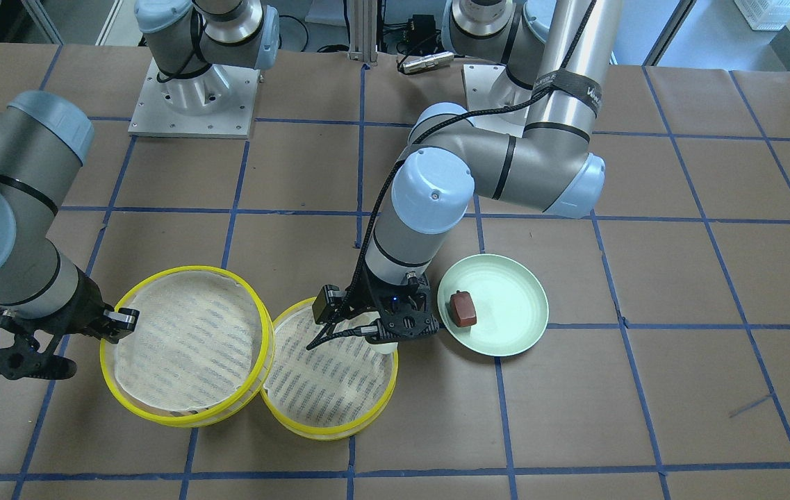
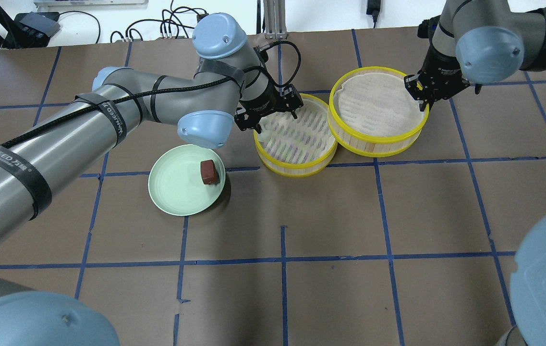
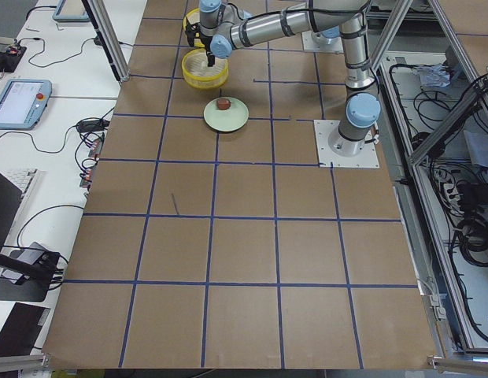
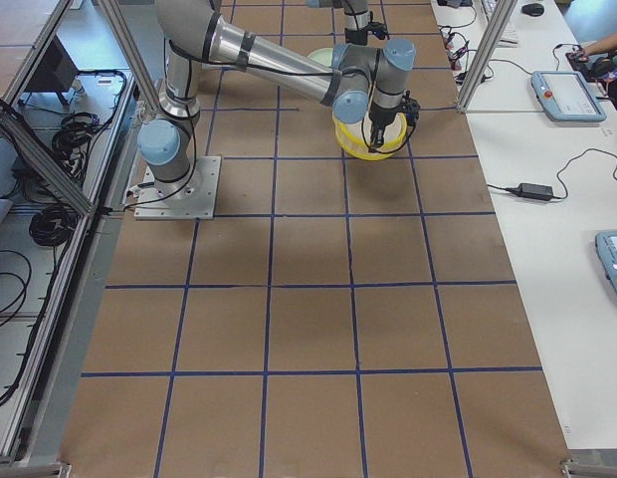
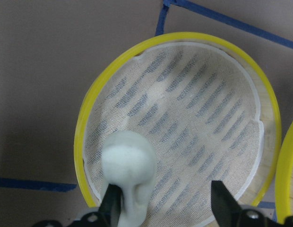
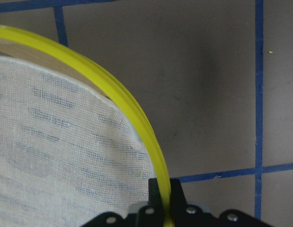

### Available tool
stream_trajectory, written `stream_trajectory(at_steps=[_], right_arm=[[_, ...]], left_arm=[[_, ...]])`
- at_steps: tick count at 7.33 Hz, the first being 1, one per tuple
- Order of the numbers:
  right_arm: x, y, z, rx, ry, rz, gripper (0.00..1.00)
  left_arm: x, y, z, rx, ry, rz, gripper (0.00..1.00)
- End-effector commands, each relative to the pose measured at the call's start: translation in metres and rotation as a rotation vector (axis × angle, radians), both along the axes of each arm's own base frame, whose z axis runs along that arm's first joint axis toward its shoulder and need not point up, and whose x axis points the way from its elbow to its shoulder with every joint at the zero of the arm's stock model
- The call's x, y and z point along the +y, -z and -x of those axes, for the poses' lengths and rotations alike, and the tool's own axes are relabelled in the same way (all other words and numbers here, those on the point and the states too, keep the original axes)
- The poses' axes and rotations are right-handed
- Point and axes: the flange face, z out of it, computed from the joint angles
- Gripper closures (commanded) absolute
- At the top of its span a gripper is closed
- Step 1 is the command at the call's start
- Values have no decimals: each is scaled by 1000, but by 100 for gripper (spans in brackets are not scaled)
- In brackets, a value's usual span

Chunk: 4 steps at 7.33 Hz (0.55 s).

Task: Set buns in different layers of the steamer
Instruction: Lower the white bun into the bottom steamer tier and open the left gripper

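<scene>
The white bun (image 5: 127, 165) hangs above the mesh liner of the near steamer layer (image 5: 85, 137), against one finger of my left gripper (image 5: 165, 198), which is open around it. That gripper (image 2: 268, 122) hovers high over this layer's (image 2: 296, 163) edge nearest the plate. The reddish-brown bun (image 2: 209, 172) lies on the pale green plate (image 2: 176, 187). My right gripper (image 6: 165, 198) is shut on the yellow rim (image 6: 123, 101) of the second steamer layer (image 2: 377, 70), which it holds in the air, higher than the first and slightly overlapping its rim. Its liner is bare.
The plate (image 1: 513, 326) lies just beside the first layer (image 1: 328, 430), on the left arm's side. The left arm's elbow (image 1: 547, 173) hangs over the table behind the plate. The brown table has blue tape lines.
</scene>
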Motion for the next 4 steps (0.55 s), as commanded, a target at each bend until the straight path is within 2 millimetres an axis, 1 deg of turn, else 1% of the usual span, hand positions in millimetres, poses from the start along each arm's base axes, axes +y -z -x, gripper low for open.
stream_trajectory(at_steps=[1, 2, 3, 4], right_arm=[[0, 0, -1, -3, 0, -3, 92], [1, -1, -1, -3, 3, -1, 92], [0, 0, -1, -4, 1, -1, 92], [1, 1, -1, -6, 3, -4, 92]], left_arm=[[-1, 2, 1, 4, -10, -2, 0], [-2, 1, 2, 14, -32, -8, 0], [-1, 0, 12, 48, -60, -23, 0], [4, 5, 17, 52, -50, -34, 0]])
